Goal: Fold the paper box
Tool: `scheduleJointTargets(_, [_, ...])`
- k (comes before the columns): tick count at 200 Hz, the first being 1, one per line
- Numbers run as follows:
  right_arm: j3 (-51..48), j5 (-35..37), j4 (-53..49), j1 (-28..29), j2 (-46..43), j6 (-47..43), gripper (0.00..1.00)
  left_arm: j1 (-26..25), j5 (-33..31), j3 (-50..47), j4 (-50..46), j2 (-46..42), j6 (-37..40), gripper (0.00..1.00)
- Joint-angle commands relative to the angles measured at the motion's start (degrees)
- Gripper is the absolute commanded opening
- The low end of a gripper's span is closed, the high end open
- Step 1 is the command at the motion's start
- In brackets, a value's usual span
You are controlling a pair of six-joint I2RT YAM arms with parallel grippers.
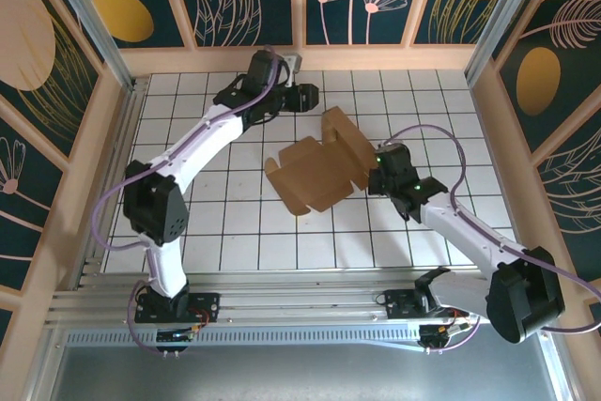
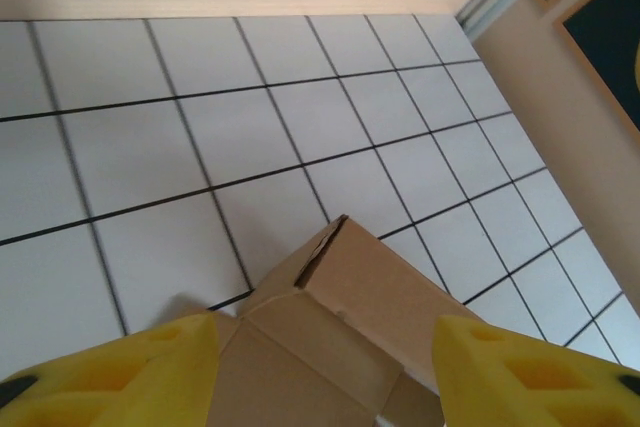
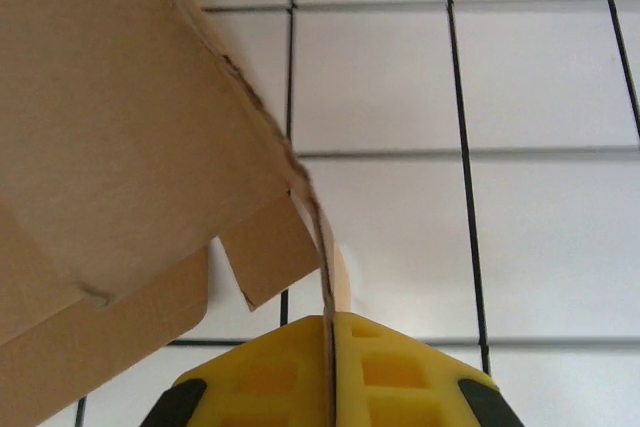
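Step in hand: early fold. Walls are only starting to come up and the box is nowhere near closed. The paper box (image 1: 315, 176) lies mid-frame in the top view on the tiled worktop (image 1: 235, 223). It's mostly flat, with one panel standing up at its upper right.

Right hand (image 3: 328, 372) is pressed together on a thin cardboard edge — the wrist view shows the sheet sandwiched between the yellow pads, with the panel rising to the upper left of that frame. In the top view the hand sits at the box's right edge, right of centre.

Left hand (image 2: 330, 387) is spread and gripping nothing. It hovers over the box's far end, with a folded corner at bottom centre of its wrist view. The top view puts it upper middle, just beyond the raised panel.

Next move, my read: the right hand anchors with its pinch, while the left comes down on the raised corner flap and closes on it or pushes it in along the crease. The left needs lining up with the flap edge, not the flat face. Risk — pulling against the right pinch could skew the sheet or tear the thin edge.
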Motion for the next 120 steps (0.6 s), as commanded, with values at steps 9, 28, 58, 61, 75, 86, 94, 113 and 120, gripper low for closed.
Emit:
scheduleJointTargets(9, [1.97, -3.90, 11.64, -1.16, 3.75, -24.10, 0.00, 1.89, -2.48, -6.03, 1.26, -4.94, -2.22, 0.59])
scheduleJointTargets(28, [5.14, -11.77, 14.07, -3.57, 8.66, -31.53, 0.00, 2.43, -2.73, -8.66, 0.94, -7.10, -2.39, 0.59])
scheduleJointTargets(58, [13.72, -27.18, 15.56, -9.10, 17.16, -39.48, 0.00, 3.34, -2.41, -11.65, -0.30, -10.43, -3.91, 0.59])
scheduleJointTargets(61, [14.63, -28.01, 15.58, -9.38, 18.13, -40.64, 0.00, 3.52, -2.38, -11.81, -0.58, -10.80, -4.16, 0.59])
scheduleJointTargets(75, [19.59, -31.81, 14.21, -10.53, 23.32, -45.25, 0.00, 4.49, -2.41, -12.07, -2.14, -11.31, -5.00, 0.60])
scheduleJointTargets(86, [24.30, -35.73, 11.89, -11.83, 27.57, -47.56, 0.00, 5.34, -2.33, -12.15, -2.99, -11.78, -5.50, 0.60])
scheduleJointTargets(94, [28.13, -38.16, 10.55, -12.89, 30.70, -48.39, 0.00, 5.89, -2.32, -12.22, -3.22, -12.33, -5.61, 0.60])
scheduleJointTargets(113, [37.61, -42.06, 7.02, -14.86, 37.84, -51.05, 0.00, 6.91, -3.04, -11.26, -4.40, -12.95, -5.60, 0.61])
scheduleJointTargets(120, [41.29, -42.21, 5.27, -14.86, 40.79, -52.49, 0.00, 7.16, -3.39, -10.37, -5.12, -12.72, -5.19, 0.61])
